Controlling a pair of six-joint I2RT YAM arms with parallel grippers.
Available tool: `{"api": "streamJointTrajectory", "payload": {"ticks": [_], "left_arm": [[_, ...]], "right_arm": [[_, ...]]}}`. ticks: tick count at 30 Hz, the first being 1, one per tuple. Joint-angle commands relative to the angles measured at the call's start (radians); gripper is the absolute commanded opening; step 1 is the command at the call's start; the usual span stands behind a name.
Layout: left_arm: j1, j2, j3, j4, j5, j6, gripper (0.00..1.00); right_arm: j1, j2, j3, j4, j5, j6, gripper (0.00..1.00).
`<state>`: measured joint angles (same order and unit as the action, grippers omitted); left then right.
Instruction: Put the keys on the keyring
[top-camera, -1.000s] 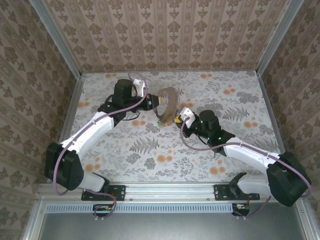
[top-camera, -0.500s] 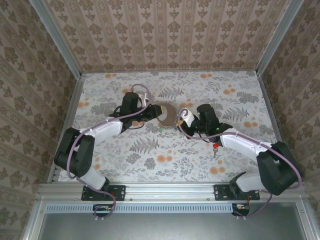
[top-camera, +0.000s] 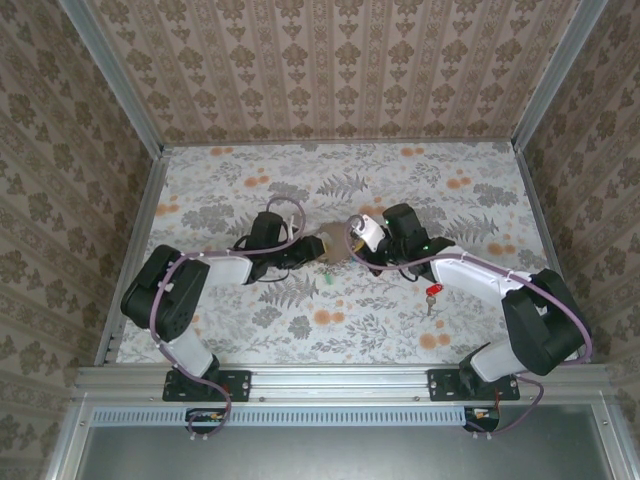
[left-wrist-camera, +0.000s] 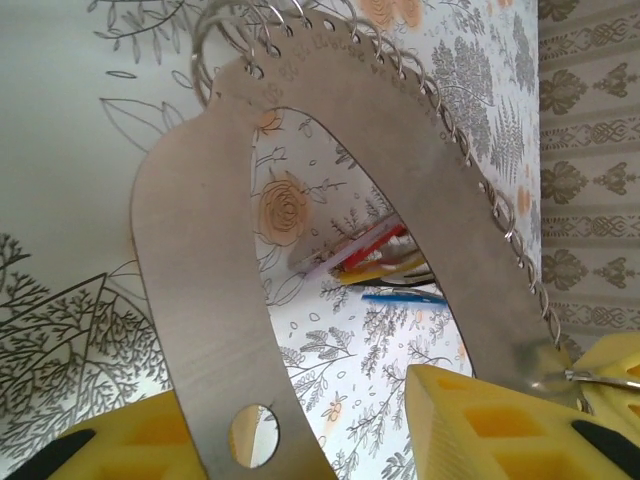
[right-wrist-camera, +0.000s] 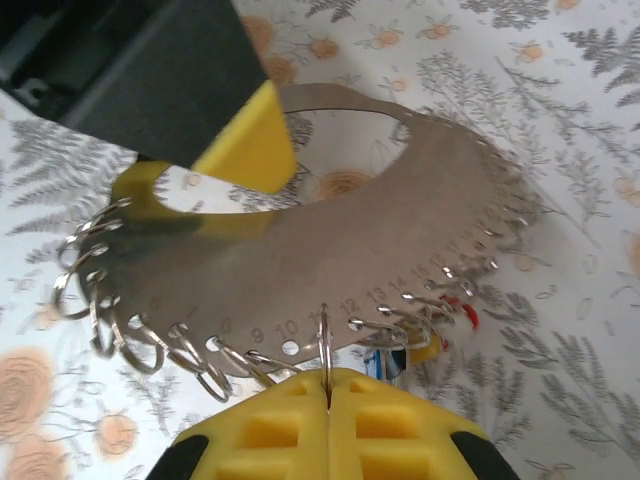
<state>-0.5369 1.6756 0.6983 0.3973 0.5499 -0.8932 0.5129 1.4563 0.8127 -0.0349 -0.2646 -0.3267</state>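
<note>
Since 1 second ago I've lowered the grey ring-edged metal crescent (right-wrist-camera: 330, 250); left gripper (left-wrist-camera: 310, 430) now parted around it, right gripper (right-wrist-camera: 328, 395) pinching 1 ring (right-wrist-camera: 324, 345).

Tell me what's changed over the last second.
Both arms lowered the keyring plate toward the table. The left claw opened around the plate. The right claw stayed shut on one ring, and the red key stayed put on the table.

Fern-and-flower printed tabletop (top-camera: 450, 190) is recorded beneath left gripper (top-camera: 318, 250) and right gripper (top-camera: 355, 238). Damask-papered walls (top-camera: 340, 60) are seen beyond and to both sides. Lighting even, diffuse.
</note>
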Motion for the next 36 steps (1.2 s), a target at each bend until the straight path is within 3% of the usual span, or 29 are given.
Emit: {"api": "streamJointTrajectory", "payload": {"ticks": [1, 3, 6, 13, 18, 20, 22, 26, 28, 33, 36], "left_arm": [[0.002, -0.064, -0.009, 0.01, -0.037, 0.047, 0.44], [0.003, -0.103, -0.025, 0.002, -0.064, 0.072, 0.44], [0.012, -0.185, -0.05, -0.029, -0.118, 0.116, 0.44], [0.042, -0.422, -0.101, -0.114, -0.238, 0.295, 0.48], [0.074, -0.504, -0.098, -0.174, -0.231, 0.398, 0.48], [0.074, -0.509, -0.092, -0.165, -0.191, 0.445, 0.48], [0.074, -0.5, -0.081, -0.135, -0.127, 0.51, 0.46], [0.074, -0.469, -0.045, -0.094, 0.001, 0.669, 0.43], [0.074, -0.449, -0.018, -0.106, 0.059, 0.767, 0.42], [0.074, -0.349, 0.096, -0.252, 0.167, 0.877, 0.39], [0.074, -0.271, 0.14, -0.256, 0.24, 0.872, 0.32]], "right_arm": [[0.022, -0.006, 0.003, 0.054, 0.134, -0.061, 0.0], [0.019, -0.021, -0.04, 0.16, 0.109, -0.039, 0.0], [-0.028, -0.048, -0.082, 0.285, -0.049, 0.025, 0.0], [-0.081, -0.059, -0.115, 0.381, -0.291, -0.017, 0.0], [-0.074, -0.105, -0.092, 0.297, -0.189, -0.117, 0.0], [-0.059, -0.122, -0.096, 0.282, -0.106, -0.168, 0.0], [-0.059, -0.138, -0.109, 0.297, -0.131, -0.195, 0.0], [-0.091, -0.141, -0.125, 0.336, -0.339, -0.201, 0.0], [-0.093, -0.123, -0.099, 0.265, -0.39, -0.247, 0.0], [-0.055, -0.106, -0.091, 0.242, -0.242, -0.265, 0.0], [-0.041, -0.088, -0.078, 0.223, -0.232, -0.239, 0.0]]}}
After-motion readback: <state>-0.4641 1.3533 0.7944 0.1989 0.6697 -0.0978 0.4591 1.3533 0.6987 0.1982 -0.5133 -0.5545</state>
